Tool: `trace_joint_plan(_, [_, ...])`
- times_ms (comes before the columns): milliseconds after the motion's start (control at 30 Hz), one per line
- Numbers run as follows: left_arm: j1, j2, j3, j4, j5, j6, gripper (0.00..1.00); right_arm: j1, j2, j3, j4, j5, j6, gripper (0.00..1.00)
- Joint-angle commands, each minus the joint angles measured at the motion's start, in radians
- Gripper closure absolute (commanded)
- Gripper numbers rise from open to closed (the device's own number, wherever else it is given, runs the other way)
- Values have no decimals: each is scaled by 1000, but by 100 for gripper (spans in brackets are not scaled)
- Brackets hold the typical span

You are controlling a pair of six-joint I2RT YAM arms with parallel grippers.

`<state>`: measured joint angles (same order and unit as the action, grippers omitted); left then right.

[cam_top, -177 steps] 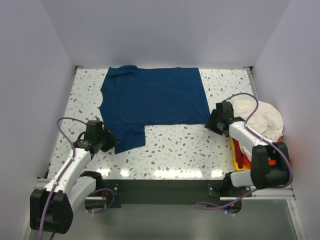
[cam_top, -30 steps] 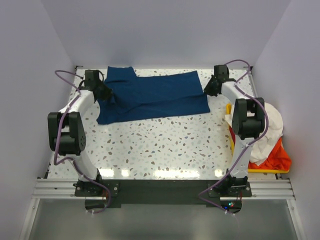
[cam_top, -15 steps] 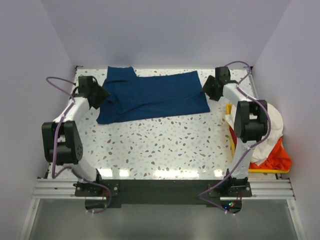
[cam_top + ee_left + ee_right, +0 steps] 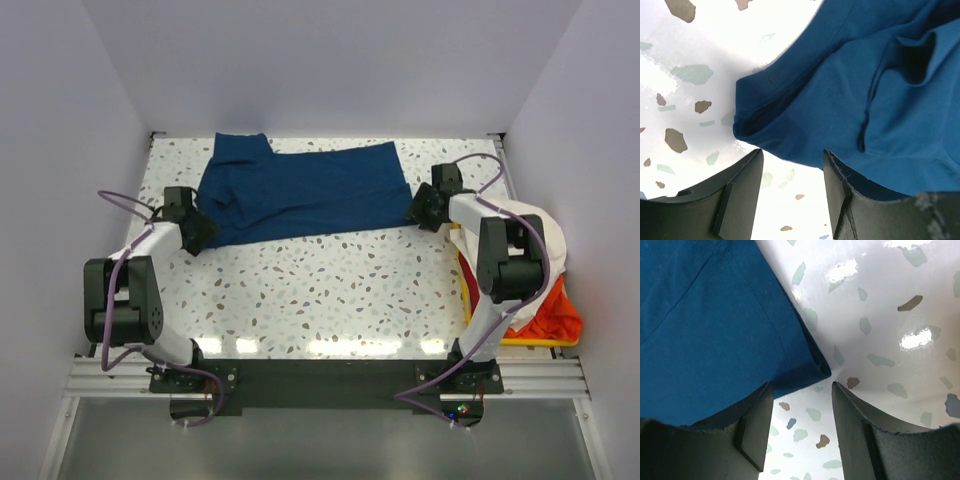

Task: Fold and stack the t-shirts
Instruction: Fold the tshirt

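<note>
The navy shirt [image 4: 300,190] lies flat across the far half of the table [image 4: 340,290]. Its far edge runs close along the back wall. Its left part is rumpled, with creases and a sleeve reaching the far-left corner. Its near edge slants from a low left corner up toward the right.

At that near-left corner sits the left gripper [image 4: 196,232], close to the left wall. In the left wrist view its jaws stand apart. The shirt's hemmed corner bulges toward the gap between the fingers [image 4: 740,195], and nothing is pinched.

A broad band of speckled tabletop runs from the shirt's near edge to the arm bases, spanning the space between the two arms.

The shirt's right edge is straight and drops to a sharp near-right corner. The right gripper [image 4: 425,208] rests just beside that corner. In the right wrist view its jaws are also apart. The stitched corner points into the mouth between the fingers [image 4: 757,425], with table showing on the right of it, and the cloth is not clamped.

Further right, against the right wall, a yellow bin [image 4: 466,296] sits at the table's right edge. A cream shirt [image 4: 515,225] is heaped over its far end, touching the right arm. An orange-red shirt [image 4: 555,312] spills over its near end.
</note>
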<state>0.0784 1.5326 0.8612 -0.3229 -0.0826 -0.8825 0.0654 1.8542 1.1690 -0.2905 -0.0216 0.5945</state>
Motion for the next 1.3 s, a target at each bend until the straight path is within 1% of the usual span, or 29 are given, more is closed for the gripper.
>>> trace_joint_plan(0, [9,49,16,67,-14,-19,45,2,20,8,65,9,18,47])
trace_joint_plan(100, [34,86,30,80,-2,-12,45,2,42,17,76,15,28,47])
trace_joint_plan(167, [50,96,35,84,-3,-4,46,2,62,32,74,18,30,50])
trace_joint_plan(333, [67,135,79,78,-31,28,53,2,86,46,82,17,44,62])
trace_joint_plan(400, [67,144,94,68,-39,39,56,4,95,49,80,15,42,68])
trace_joint_plan(433, [66,143,105,68,-43,53,57,2,97,50,74,18,39,76])
trace_joint_plan(533, [67,136,121,59,-54,68,64,2,100,60,60,18,30,87])
trace_joint_plan(567, [67,132,122,62,-49,73,71,4,94,60,54,18,30,90])
trace_joint_plan(633, [67,129,114,64,-42,80,82,4,86,58,48,15,30,100])
trace_joint_plan(667, [67,126,111,61,-40,80,90,4,82,51,44,14,31,100])
trace_joint_plan(733, [67,117,95,56,-39,80,100,4,53,35,37,15,34,100])
trace_joint_plan(867, [72,68,39,31,-68,73,100,4,-16,-35,16,18,36,100])
trace_joint_plan(1000, [86,-31,-28,16,-78,76,100,2,-110,-121,1,18,42,100])
trace_joint_plan(1233, [104,-186,-122,-79,-115,68,100,2,-323,-313,-52,15,53,100])
trace_joint_plan(1267, [104,-222,-131,-102,-120,66,100,1,-376,-336,-65,14,59,100])
